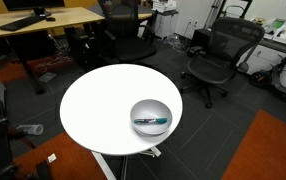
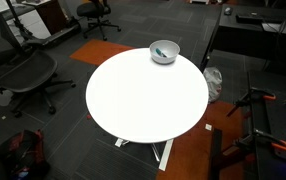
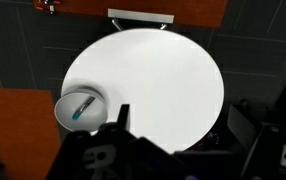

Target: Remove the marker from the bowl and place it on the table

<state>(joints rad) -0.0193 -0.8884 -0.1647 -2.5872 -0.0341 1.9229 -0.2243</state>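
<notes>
The white bowl [image 1: 149,107] stands near the edge of the round white table [image 1: 98,105]. The dark marker with a teal part [image 1: 151,121] lies inside the bowl. Both exterior views show them: bowl [image 2: 171,47], marker [image 2: 161,54], table [image 2: 143,95]. No arm shows in either exterior view. In the wrist view my gripper [image 3: 178,125] looks down from high above the table [image 3: 153,80]. Its two dark fingers stand wide apart and hold nothing. The bowl [image 3: 67,102] with the marker [image 3: 84,108] sits well to the left of the fingers.
Black office chairs [image 1: 218,55] and a wooden desk [image 1: 43,20] stand beyond the table. Another chair [image 2: 18,70] and a dark desk [image 2: 258,30] are close to the table. Orange carpet patches [image 1: 268,150] lie on the dark floor.
</notes>
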